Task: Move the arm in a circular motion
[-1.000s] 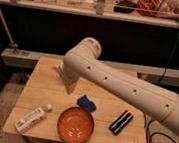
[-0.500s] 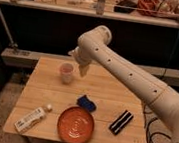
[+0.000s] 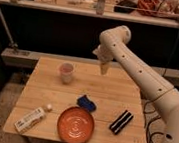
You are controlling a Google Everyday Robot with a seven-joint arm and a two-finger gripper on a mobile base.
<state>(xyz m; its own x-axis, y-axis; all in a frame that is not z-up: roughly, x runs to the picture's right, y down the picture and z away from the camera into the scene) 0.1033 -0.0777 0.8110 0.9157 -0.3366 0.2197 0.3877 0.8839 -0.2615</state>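
My cream-white arm comes in from the lower right, rises to a rounded joint at the top middle, and bends down. Small dark dots run along it. Its tapered gripper points down over the far edge of the wooden table, to the right of a pink cup. The gripper holds nothing.
On the table lie an orange plate at the front, a blue crumpled object behind it, a white bottle lying at the front left, and a black rectangular object at the right. A dark railing and shelves stand behind. Cables hang at the right.
The arm has swung right: its joint moved from the table's left-middle to the far right side, uncovering the pink cup and the blue object.
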